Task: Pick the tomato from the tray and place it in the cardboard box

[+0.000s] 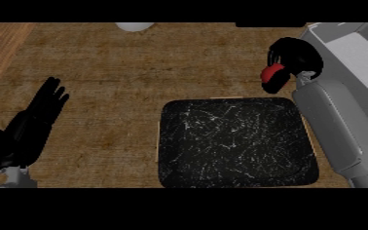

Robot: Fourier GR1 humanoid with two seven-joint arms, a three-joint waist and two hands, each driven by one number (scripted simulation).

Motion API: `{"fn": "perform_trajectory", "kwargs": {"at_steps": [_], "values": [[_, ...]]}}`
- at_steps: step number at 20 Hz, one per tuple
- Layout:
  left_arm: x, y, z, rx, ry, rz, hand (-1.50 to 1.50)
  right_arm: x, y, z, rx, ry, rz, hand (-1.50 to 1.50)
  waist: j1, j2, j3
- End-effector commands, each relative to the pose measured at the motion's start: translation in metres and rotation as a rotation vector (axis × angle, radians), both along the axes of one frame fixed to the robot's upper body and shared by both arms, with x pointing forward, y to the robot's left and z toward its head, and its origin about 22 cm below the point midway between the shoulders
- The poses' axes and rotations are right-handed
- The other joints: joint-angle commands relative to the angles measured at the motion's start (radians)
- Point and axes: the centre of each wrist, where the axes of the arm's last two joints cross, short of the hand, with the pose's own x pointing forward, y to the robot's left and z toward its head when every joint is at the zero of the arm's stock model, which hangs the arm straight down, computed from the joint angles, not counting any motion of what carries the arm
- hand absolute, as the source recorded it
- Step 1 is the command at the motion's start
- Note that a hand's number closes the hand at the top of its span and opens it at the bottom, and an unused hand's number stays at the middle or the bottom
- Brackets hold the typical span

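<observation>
Grey forearm [332, 126] rises along the right side past the black marbled tray [233, 143], ending in the right hand [293, 61] curled round the red tomato [272, 72] above the counter, beside the grey cardboard box [345, 44]. Left hand [36, 119] rests open at the left edge, fingers straight.

I am holding the red tomato [273, 71] inside my right hand [291, 61]; my black fingers are curling round it, so only a small red part is showing. The black tray [237, 146], square with white marbled lines, is lying flat just below this hand. The cardboard box [343, 41] is standing just right of it.
</observation>
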Motion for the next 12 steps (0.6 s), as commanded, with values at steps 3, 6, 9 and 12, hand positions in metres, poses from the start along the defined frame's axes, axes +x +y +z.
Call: {"fn": "perform_trajectory", "kwargs": {"at_steps": [3, 6, 9, 12], "values": [[0.008, 0.006, 0.007, 0.01, 0.002, 0.011, 0.0, -0.002, 0.02, 0.077, 0.009, -0.234, -0.002, 1.5, -0.006, -0.002, 0.0], [0.002, -0.003, -0.004, 0.004, -0.004, 0.014, 0.0, -0.021, 0.024, 0.114, 0.011, -0.345, -0.029, 1.5, -0.014, -0.005, -0.001], [0.014, -0.005, 0.001, -0.007, 0.009, 0.006, 0.0, -0.03, 0.007, 0.135, -0.007, -0.439, -0.136, 1.5, -0.015, -0.002, 0.0], [0.003, -0.009, 0.002, -0.004, 0.023, -0.001, 0.0, -0.041, -0.002, 0.166, -0.015, -0.488, -0.231, 1.5, -0.008, -0.003, 0.0]]}}
